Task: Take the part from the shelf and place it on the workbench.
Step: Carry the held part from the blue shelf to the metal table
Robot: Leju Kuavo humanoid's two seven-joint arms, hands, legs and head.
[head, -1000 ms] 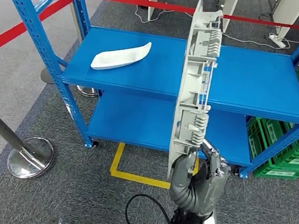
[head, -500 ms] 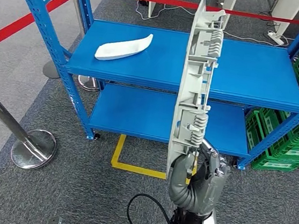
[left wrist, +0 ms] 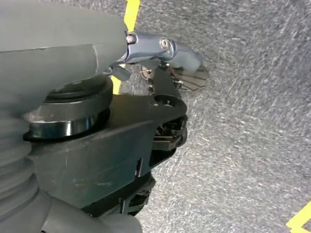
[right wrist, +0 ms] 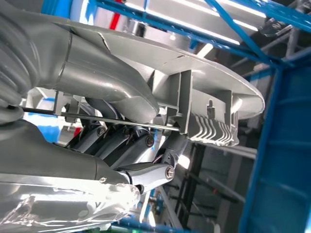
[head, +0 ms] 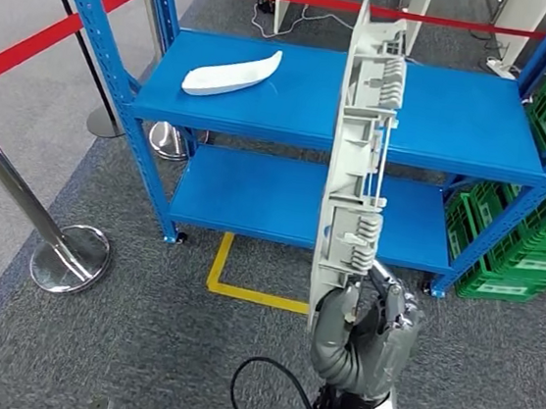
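A long grey plastic part (head: 358, 155) with ribs and clips stands upright in front of me, and my right hand (head: 362, 338) grips its lower end. In the right wrist view the thumb lies over the part (right wrist: 205, 97) and the fingers (right wrist: 146, 141) curl under it. My left hand (left wrist: 110, 48) hangs over the grey carpet with nothing in it, its fingers stretched out. The blue shelf (head: 451, 116) stands behind the held part. A second, white curved part (head: 232, 73) lies on the shelf's upper board at the left.
Green crates (head: 541, 245) are stacked right of the shelf. A chrome stanchion base (head: 71, 256) and a red barrier tape (head: 43, 40) are on the left. A yellow floor marking (head: 245, 293) lies before the shelf, and a black cable (head: 264, 391) loops by my feet.
The whole picture has shifted, so the camera has moved: more floor shows before the shelf. The right hand keeps the same grip on the grey part.
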